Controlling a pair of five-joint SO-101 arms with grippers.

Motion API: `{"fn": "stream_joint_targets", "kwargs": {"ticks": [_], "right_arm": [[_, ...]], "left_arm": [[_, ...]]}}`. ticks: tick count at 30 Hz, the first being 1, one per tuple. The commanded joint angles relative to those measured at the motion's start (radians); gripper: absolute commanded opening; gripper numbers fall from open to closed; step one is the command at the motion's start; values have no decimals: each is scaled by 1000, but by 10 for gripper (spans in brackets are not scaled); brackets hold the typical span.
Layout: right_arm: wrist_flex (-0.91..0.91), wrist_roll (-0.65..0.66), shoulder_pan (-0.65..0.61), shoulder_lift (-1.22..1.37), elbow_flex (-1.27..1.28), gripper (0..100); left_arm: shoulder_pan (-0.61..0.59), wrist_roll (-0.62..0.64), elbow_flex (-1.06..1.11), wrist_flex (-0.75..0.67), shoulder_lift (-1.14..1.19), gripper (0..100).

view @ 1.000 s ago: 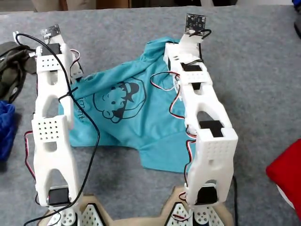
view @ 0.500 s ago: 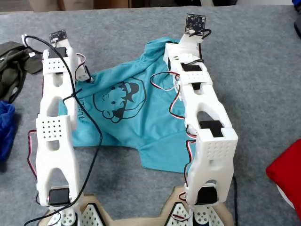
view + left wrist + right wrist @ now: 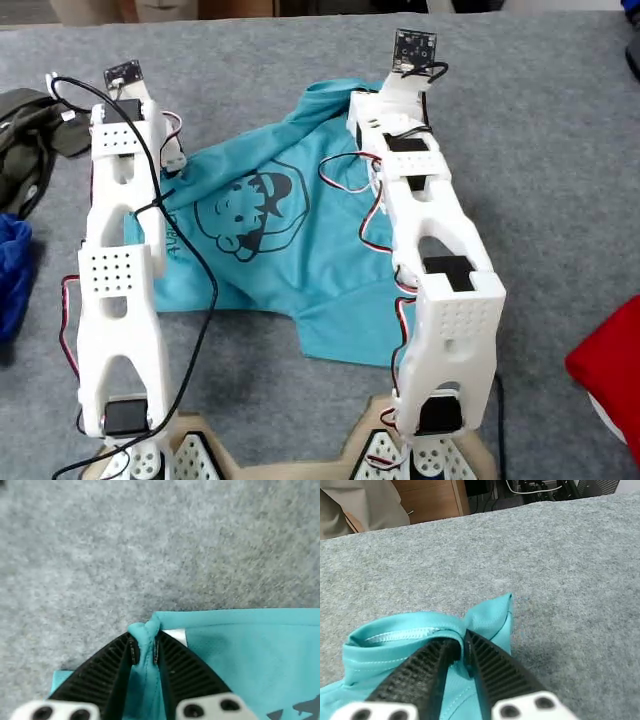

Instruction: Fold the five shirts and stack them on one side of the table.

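Pinching bunched edges of the teal shirt that lies spread across the frame's middle, we have the left gripper and right gripper each clamped on cloth we judge light, limp and slippery, best held at its seamed edges.

Wooden cabinet and dark cables in the room behind.
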Motion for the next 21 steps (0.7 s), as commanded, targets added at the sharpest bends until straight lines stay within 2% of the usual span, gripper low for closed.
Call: {"fn": "stream_joint_targets", "kwargs": {"ticks": [1, 7, 21], "right_arm": [[-21, 9, 15, -5, -64, 8], [-21, 9, 15, -5, -64, 8], [5, 9, 15, -56, -61, 7]], "left_arm": [[-2, -5, -135, 18, -15, 19], [0, -12, -293, 17, -15, 20], [-2, -175, -488, -5, -27, 20]]}}
